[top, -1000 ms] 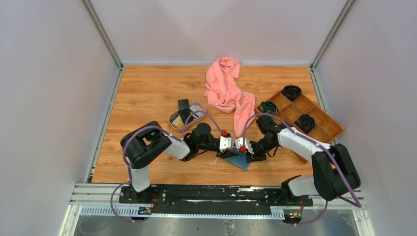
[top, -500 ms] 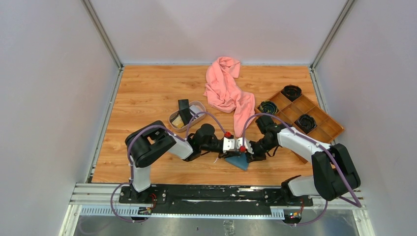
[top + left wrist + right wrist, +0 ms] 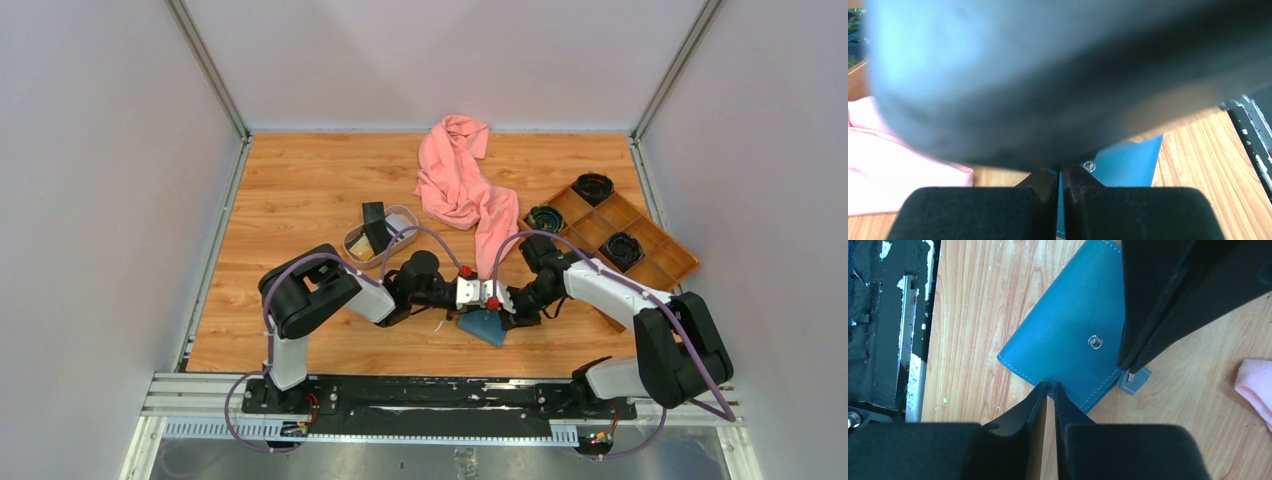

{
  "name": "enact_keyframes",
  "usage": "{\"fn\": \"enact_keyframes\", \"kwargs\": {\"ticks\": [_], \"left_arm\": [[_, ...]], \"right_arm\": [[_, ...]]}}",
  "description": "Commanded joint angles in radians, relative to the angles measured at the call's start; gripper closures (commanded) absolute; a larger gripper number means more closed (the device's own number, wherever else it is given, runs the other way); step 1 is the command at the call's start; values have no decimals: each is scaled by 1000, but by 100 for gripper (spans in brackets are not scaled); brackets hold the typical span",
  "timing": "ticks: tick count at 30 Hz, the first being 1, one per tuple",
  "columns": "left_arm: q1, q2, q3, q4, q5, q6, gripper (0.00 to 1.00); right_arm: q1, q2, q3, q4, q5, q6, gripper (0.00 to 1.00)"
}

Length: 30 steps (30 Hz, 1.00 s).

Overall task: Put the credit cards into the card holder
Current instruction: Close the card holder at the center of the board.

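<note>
Left gripper (image 3: 1060, 175) has its jaws closed on a thin teal sliver of the card holder (image 3: 1063, 340), coming down at the side where the little tab (image 3: 1135, 382) sticks out. Right gripper (image 3: 1049, 386) has its jaws drawn nearly together, with only a slit between them. Its tips sit at a short edge of the holder, and whether they pinch that edge cannot be told. The holder lies folded flat on the wooden table (image 3: 300, 190), snap stud (image 3: 1093, 341) facing up, just in front of the arm bases and between the two wrists. Well apart to the left, dark credit cards (image 3: 375, 222) stand in an oval beige tray (image 3: 346, 243). A pink cloth (image 3: 460, 185) lies farther back, and a brown compartment tray (image 3: 655, 262) sits at the right.
</note>
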Motion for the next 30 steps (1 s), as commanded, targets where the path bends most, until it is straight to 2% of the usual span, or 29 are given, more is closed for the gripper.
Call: {"fn": "enact_keyframes", "kwargs": {"ticks": [1, 8, 13, 18, 23, 30], "left_arm": [[-7, 22, 21, 13, 3, -18, 100], [-5, -69, -55, 7, -117, -164, 100], [-5, -167, -126, -24, -277, -298, 100], [-5, -245, -168, -92, -362, -449, 100], [-5, -278, -163, -208, -393, -539, 100], [-10, -276, -166, -209, -405, -644, 100]], "right_arm": [[21, 23, 2, 7, 29, 12, 86], [19, 25, 44, 9, 52, 96, 79], [18, 92, 109, 19, 87, 150, 78], [18, 177, 196, 40, 104, 194, 80], [17, 190, 250, 10, 4, 223, 78], [-30, 67, 236, -80, -180, 186, 67]]}}
